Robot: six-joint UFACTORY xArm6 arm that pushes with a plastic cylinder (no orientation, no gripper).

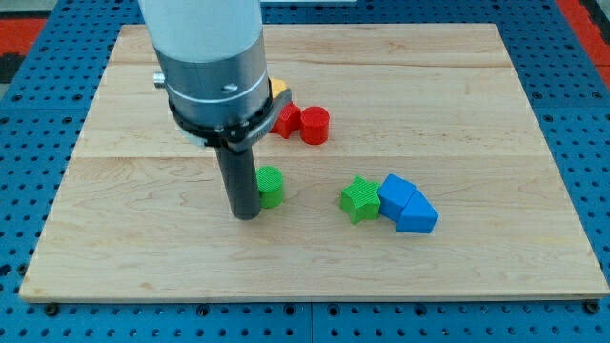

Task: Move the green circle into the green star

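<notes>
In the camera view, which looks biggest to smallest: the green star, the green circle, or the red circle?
1. green star
2. red circle
3. green circle, partly hidden behind my tip
The last two look close, so that order is unsure.

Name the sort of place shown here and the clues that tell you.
Probably a robotics lab bench: a wooden board lies on a blue perforated table, and my tip rests beside the green circle, among toy blocks like the green star.

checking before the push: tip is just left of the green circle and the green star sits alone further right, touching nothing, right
Not quite. In the camera view my tip is just left of the green circle, and the green star is further right, but not alone: it sits against a blue block.
</notes>
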